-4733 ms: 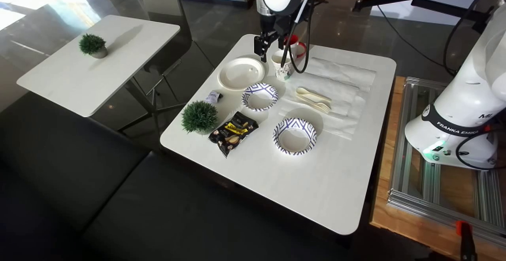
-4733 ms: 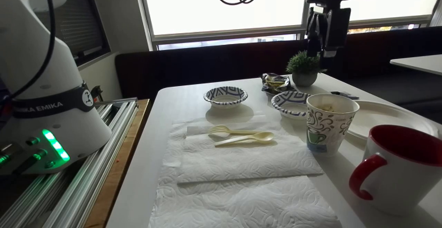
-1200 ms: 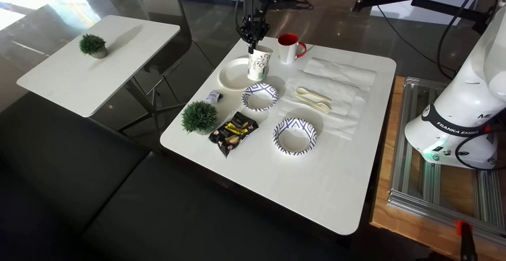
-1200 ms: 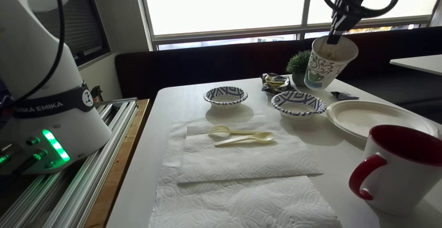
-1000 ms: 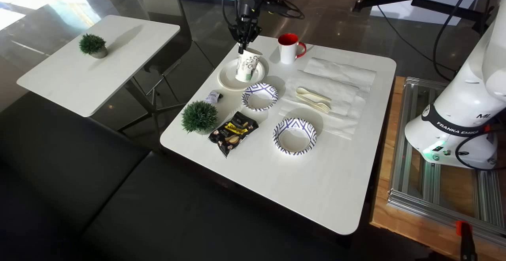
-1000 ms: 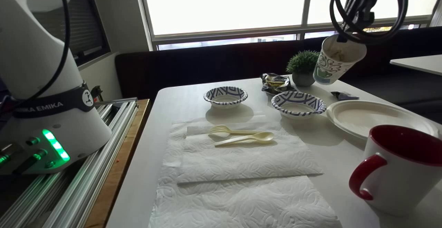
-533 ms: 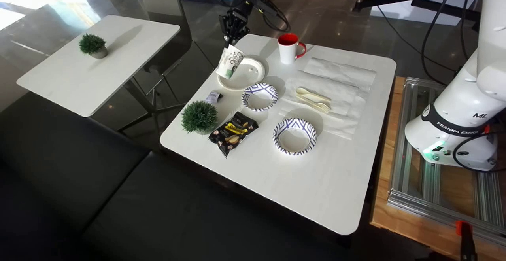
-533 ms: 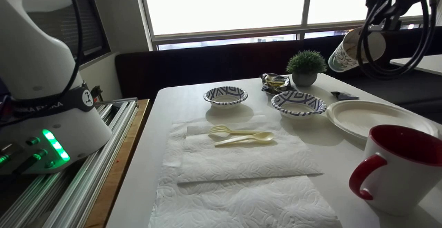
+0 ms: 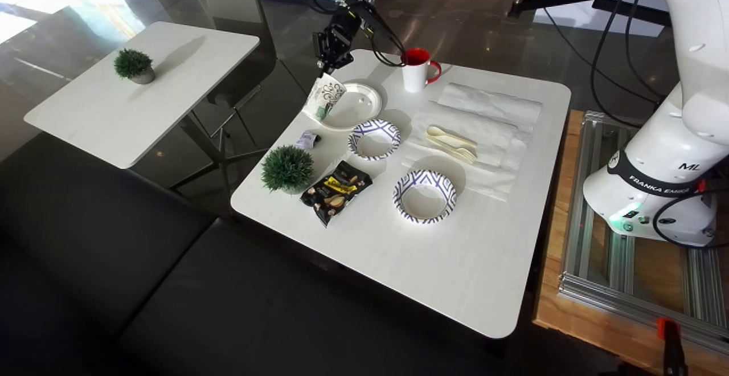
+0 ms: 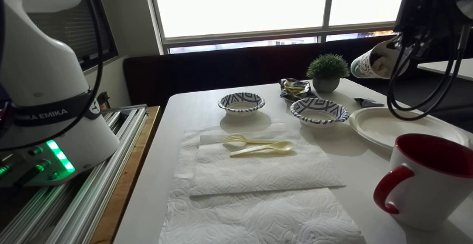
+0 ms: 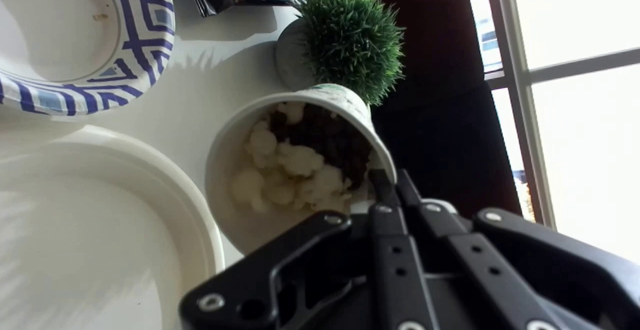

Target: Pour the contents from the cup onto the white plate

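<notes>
At the lower right of the wrist view, the fingers [image 11: 389, 222] are set almost together, the thin wall of the paper cup [image 11: 225, 170] pinched at its rim between the tips. Mid-frame, popcorn [image 11: 300, 160] is seen in the cup; part of the inside is dark and cannot be read. The white plate [image 11: 90, 230] lies at the lower left, and the pour onto it is judged not yet made.

In an exterior view, near the edge of the counter [image 9: 490, 268], the cup is seen tilted far over, overlapping the plate's left rim in the frame. If it is emptied there, popcorn may be dropped outside that rim — the cause being a mouth not centred over the plate. With the wall gripped at one spot only, the cup may be bent or swivelled as the load shifts. If it is turned too fast, everything may be let go in one slide and scattered — even the patterned paper bowl [image 11: 50, 20], at the upper left of the wrist view, could be hit by strays.
</notes>
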